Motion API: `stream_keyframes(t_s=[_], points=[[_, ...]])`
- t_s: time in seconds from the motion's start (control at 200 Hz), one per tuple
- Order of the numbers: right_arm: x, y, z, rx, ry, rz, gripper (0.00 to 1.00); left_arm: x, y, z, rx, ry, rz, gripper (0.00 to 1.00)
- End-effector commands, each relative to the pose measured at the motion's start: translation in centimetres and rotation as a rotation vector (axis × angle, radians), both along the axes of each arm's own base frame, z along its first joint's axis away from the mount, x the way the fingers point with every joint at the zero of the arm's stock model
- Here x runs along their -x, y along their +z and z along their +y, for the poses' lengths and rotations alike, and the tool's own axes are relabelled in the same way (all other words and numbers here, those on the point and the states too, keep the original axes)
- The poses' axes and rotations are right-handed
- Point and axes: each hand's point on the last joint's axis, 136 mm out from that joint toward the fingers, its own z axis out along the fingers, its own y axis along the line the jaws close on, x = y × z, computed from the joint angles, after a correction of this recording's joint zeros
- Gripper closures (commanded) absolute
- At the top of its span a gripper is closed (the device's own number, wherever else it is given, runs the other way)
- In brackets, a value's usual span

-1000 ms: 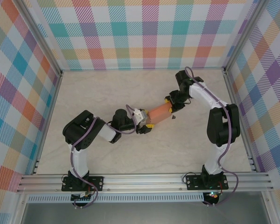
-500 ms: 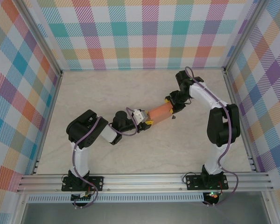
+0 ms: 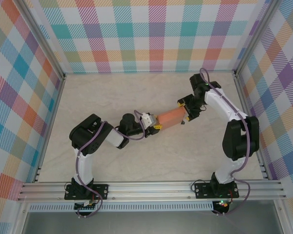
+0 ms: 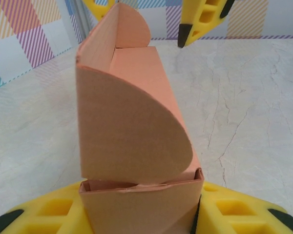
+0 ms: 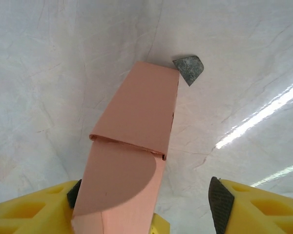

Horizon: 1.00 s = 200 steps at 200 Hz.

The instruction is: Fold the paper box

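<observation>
Paper box (image 3: 168,117) sits clamped in left jaws, right jaws spread around it.

Top looks down; wrist cameras (close) share paper box (image 4: 132,122).

Table (image 3: 136,156): pale, marble-veined, with a bright glare streak in the right wrist view.
Near edge: aluminium rail (image 3: 151,190).
On it: small dark grey patch (image 5: 189,68) at the corner of the paper box (image 5: 136,122); scrap or shadow, cannot tell.
</observation>
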Motion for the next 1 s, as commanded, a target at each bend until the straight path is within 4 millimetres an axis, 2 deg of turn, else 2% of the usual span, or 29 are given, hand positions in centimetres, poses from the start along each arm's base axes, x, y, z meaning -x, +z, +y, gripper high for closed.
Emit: stream_keyframes(t_s=[0.0,0.145,0.295,0.375,0.505,0.66,0.82,0.87,0.995], points=[[1.3,1.4,-1.6,0.037,0.062,-0.035,0.29,0.0,0.3,-0.7,-0.002,-0.015,-0.019,0.57],[-1.2,5.0,-0.4,0.101,0.465,-0.333,0.25,-0.2,0.3,-0.7,-0.003,-0.011,-0.009,0.57],[-1.1,7.9,1.8,0.252,0.911,-0.590,0.26,-0.3,0.5,-0.8,0.006,-0.018,0.002,0.56],[-0.2,8.4,3.2,0.296,1.113,-0.649,0.24,-0.3,0.6,-0.9,0.008,-0.023,0.004,0.56],[0.7,7.8,4.1,0.454,1.362,-0.636,0.16,-0.5,0.7,-0.8,0.013,-0.022,0.015,0.56],[2.0,7.2,5.7,0.427,1.427,-0.749,0.12,-1.1,1.1,-0.8,0.034,-0.017,0.047,0.56],[5.1,7.5,7.7,0.427,1.447,-1.084,0.14,-1.6,1.6,-0.8,0.068,-0.004,0.095,0.56],[5.5,7.8,8.0,0.451,1.437,-1.159,0.16,-1.6,1.7,-0.8,0.071,-0.004,0.099,0.56],[5.6,7.4,8.7,0.436,1.426,-1.181,0.21,-1.6,1.8,-0.7,0.073,0.002,0.101,0.56]])
